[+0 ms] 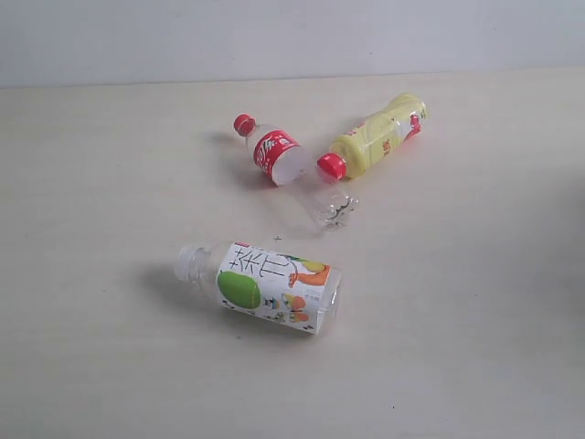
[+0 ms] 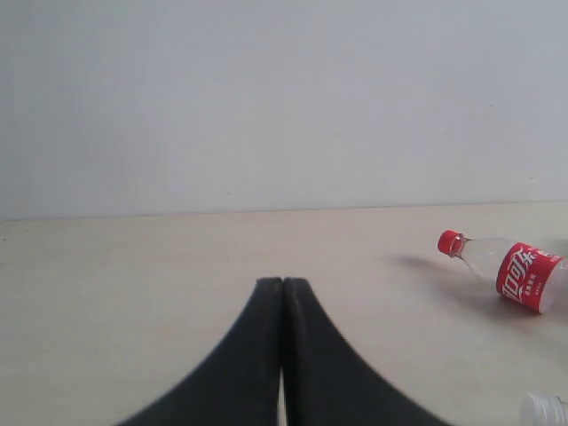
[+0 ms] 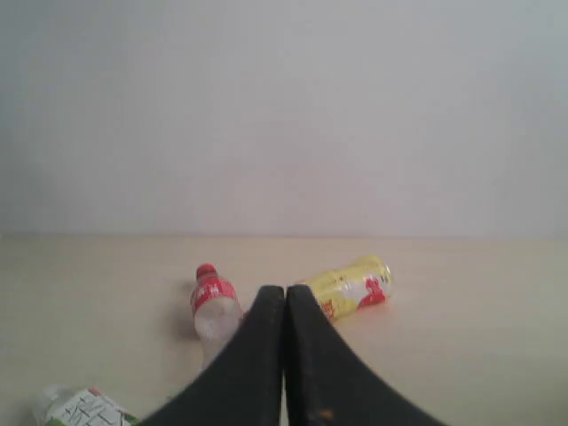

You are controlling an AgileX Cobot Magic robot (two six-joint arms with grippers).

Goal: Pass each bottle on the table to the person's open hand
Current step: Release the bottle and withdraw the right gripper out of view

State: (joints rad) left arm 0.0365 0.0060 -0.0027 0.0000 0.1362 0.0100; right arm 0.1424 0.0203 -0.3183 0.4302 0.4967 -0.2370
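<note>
- Here we are: a plain pale wall [image 1: 274, 37] fills the back, and the wide beige table [image 1: 110, 366] runs out in front of it, faint wood grain and a few dark specks
- Left gripper [image 2: 283, 284] sits big and black at the front of its own wrist view, jaws pressed flat together with nothing between them, hanging over bare tabletop
- Right gripper [image 3: 285, 291] is the same story: jaws pressed together, pinching nothing, its tip pointing towards the gap between two bottles further along the table
- On to the bottles, all three lying on their sides. The biggest, the white-label bottle [image 1: 274, 286], lies nearest the front of the exterior view, green and orange fruit on the wrap, clear cap [image 1: 189, 262] pointing left, well apart from the other two
- The yellow bottle [image 1: 375, 142] lies at the back right, angled, and its red cap [image 1: 331, 165] sits right up against the side of its neighbour
- That neighbour is the clear bottle [image 1: 291, 169] with the red label, near the centre back, its red screw cap [image 1: 244, 124] aimed up and left and its see-through base down and right
- Left wrist view catches the clear bottle far off to one side, and the right wrist view has the white-label bottle just peeking in at the corner
</note>
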